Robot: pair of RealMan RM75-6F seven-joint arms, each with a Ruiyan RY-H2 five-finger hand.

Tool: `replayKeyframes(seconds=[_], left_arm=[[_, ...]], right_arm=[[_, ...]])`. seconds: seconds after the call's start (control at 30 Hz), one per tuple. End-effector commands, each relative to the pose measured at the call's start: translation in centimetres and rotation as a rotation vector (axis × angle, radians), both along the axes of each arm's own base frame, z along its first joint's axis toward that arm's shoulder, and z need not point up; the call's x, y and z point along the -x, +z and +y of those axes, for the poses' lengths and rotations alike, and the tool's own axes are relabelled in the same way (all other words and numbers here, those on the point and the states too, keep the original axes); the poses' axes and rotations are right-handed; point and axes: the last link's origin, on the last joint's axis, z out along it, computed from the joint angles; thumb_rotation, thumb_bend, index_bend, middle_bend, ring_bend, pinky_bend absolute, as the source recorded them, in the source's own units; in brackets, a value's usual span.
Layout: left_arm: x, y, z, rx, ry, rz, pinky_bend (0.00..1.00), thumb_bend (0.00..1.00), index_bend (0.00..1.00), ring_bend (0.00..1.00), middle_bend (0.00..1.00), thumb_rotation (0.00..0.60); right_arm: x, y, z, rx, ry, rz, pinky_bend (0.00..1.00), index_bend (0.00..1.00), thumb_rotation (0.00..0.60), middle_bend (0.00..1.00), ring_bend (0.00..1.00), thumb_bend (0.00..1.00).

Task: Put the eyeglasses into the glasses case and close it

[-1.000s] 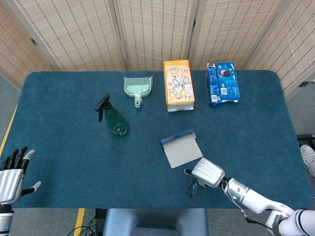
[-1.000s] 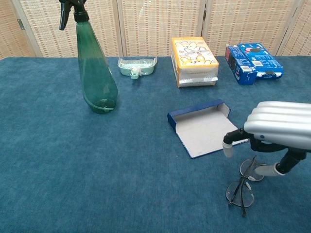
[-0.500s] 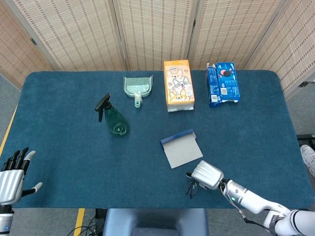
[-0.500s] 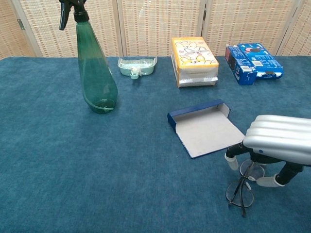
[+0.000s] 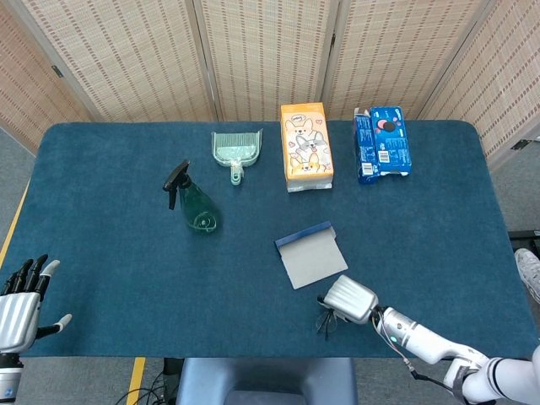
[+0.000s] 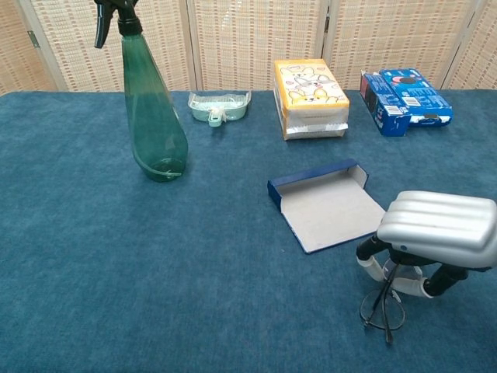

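Here, my right hand [image 6: 436, 241] curls its fingers around the thin black wire-framed eyeglasses [image 6: 383, 305], which lie on the blue cloth table [image 5: 110, 253] just beside the open blue-edged grey glasses case [image 6: 326, 204]. My left hand [image 5: 18, 305] is held open, fingers spread, over the table's near left corner. A shallow pinch on the thin frame could slip, I judge. Counted: one pair of eyeglasses, one case.

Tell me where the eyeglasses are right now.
The eyeglasses lie near the table's front edge on the robot's right, just in front of the open glasses case, directly under the right hand, whose fingers reach down around them.
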Motion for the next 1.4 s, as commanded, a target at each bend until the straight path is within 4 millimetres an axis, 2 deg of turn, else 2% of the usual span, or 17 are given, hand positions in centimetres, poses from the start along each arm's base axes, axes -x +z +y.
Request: replayKeyframes(seconds=[0.03, 0.17, 0.4, 0.6, 0.73, 0.9, 1.1, 1.4], left_arm=[[0.0, 0.0, 0.0, -0.001, 0.000, 0.000, 0.18, 0.13, 0.14, 0.05, 0.07, 0.600], [0.1, 0.0, -0.1, 0.000, 0.001, 0.001, 0.18, 0.13, 0.14, 0.05, 0.07, 0.600], [0.1, 0.1, -0.2, -0.002, 0.003, 0.001, 0.18, 0.13, 0.15, 0.05, 0.07, 0.600], [0.1, 0.0, 0.0, 0.002, -0.001, 0.000, 0.18, 0.13, 0.15, 0.05, 0.07, 0.600], [0.1, -0.2, 0.2, 0.008, -0.005, -0.004, 0.18, 0.13, 0.15, 0.05, 0.07, 0.600], [0.3, -0.3, 0.3, 0.010, -0.003, -0.007, 0.18, 0.13, 0.15, 0.05, 0.07, 0.600], [0.7, 0.0, 0.3, 0.006, 0.007, -0.004, 0.18, 0.13, 0.15, 0.05, 0.07, 0.600], [1.1, 0.0, 0.2, 0.011, 0.016, -0.008, 0.18, 0.13, 0.15, 0.05, 0.07, 0.600]], right_arm=[[0.0, -0.1, 0.0, -0.002, -0.002, -0.003, 1.00, 0.51, 0.600, 1.00, 1.00, 0.47], [-0.1, -0.4, 0.0, -0.003, -0.007, -0.008, 1.00, 0.52, 0.600, 1.00, 1.00, 0.52], [-0.2, -0.2, -0.8, 0.030, -0.028, -0.031, 1.00, 0.54, 0.600, 1.00, 1.00, 0.54], [-0.8, 0.8, -2.7, 0.117, -0.059, -0.072, 1.00, 0.54, 0.600, 1.00, 1.00, 0.54], [-1.6, 1.0, -4.7, 0.181, -0.089, -0.095, 1.00, 0.54, 0.600, 1.00, 1.00, 0.54], [-2.5, 0.0, -6.6, 0.242, -0.129, -0.109, 1.00, 0.54, 0.600, 1.00, 1.00, 0.54], [-3.1, -2.0, -7.0, 0.298, -0.182, -0.133, 1.00, 0.53, 0.600, 1.00, 1.00, 0.53], [-3.1, -2.9, -6.6, 0.328, -0.222, -0.153, 1.00, 0.26, 0.600, 1.00, 1.00, 0.44]])
